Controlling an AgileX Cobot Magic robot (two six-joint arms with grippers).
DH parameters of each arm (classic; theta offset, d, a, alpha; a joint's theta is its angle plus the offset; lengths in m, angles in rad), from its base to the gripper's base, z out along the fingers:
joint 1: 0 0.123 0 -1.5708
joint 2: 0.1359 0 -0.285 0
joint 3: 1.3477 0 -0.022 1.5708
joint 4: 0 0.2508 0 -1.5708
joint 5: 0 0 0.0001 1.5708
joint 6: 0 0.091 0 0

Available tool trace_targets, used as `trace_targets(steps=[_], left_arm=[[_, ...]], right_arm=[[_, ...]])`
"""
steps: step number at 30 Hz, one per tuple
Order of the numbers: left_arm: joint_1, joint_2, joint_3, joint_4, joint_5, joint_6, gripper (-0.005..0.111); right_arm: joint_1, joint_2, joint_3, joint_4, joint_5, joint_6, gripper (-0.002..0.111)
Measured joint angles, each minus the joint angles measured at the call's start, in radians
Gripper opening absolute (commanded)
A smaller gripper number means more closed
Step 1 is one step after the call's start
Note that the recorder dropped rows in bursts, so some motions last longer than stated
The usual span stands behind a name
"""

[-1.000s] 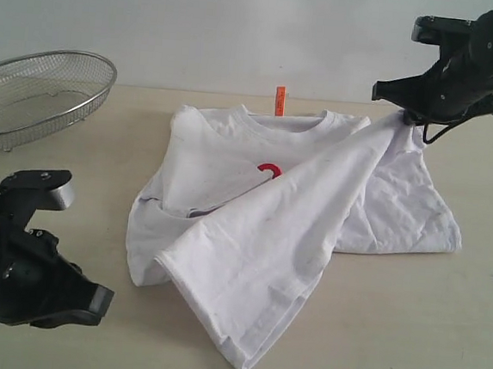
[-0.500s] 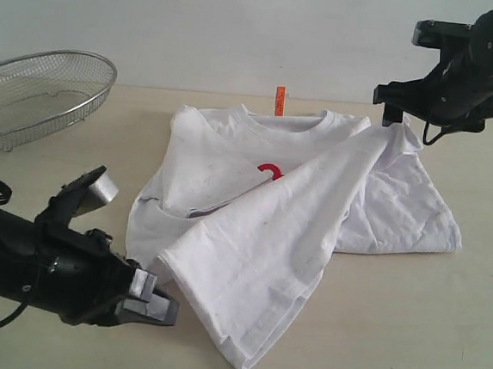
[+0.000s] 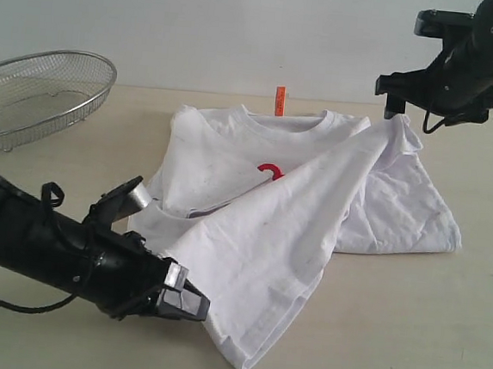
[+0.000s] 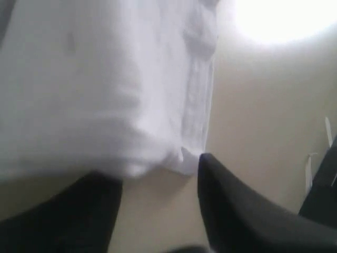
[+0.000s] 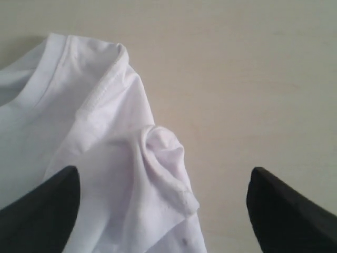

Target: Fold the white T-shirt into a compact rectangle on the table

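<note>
The white T-shirt (image 3: 287,214) lies on the beige table (image 3: 442,322), its lower half folded diagonally over the chest so only a bit of red lettering (image 3: 269,170) shows. An orange neck tag (image 3: 280,99) stands at the collar. My left gripper (image 3: 186,298) is low at the shirt's near-left folded corner, open, its fingers (image 4: 237,211) just short of the hem corner (image 4: 181,158). My right gripper (image 3: 398,96) hovers open above the far-right bunched corner (image 5: 166,153), holding nothing.
A round wire-mesh basket (image 3: 38,93) sits at the far left of the table. A pale wall runs behind the table's far edge. Bare tabletop extends in front of and to the right of the shirt.
My left arm has swept right along the table front to the shirt's near-left corner. My right gripper has let go of the far-right corner and risen slightly.
</note>
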Motion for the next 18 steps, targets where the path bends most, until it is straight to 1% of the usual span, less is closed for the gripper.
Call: trace_targets(steps=[3,5,6,7,10,12,18], left_arm=[[0.0,0.081,-0.069,-0.002,0.031,0.002,0.042],[0.0,0.123,-0.099,-0.007,0.069,0.002,0.025],[0.0,0.134,-0.108,-0.007,0.083,0.002,0.011],[0.0,0.145,-0.127,-0.009,0.116,0.002,0.005],[-0.002,0.146,-0.169,-0.029,0.22,-0.003,0.005],[-0.011,0.146,-0.178,-0.032,0.246,-0.005,0.005],[-0.015,0.144,-0.241,-0.041,0.191,-0.015,0.005]], right_arm=[[0.0,0.0,-0.029,-0.002,0.015,-0.002,0.077],[0.0,0.0,-0.031,-0.002,0.017,-0.004,0.077],[0.0,0.0,-0.031,-0.002,0.019,-0.004,0.077],[0.0,0.0,-0.031,-0.002,0.023,-0.004,0.077],[0.0,0.0,-0.031,-0.002,0.028,-0.004,0.077],[0.0,0.0,-0.033,-0.002,0.029,-0.008,0.077],[0.0,0.0,-0.033,-0.002,0.058,-0.015,0.077]])
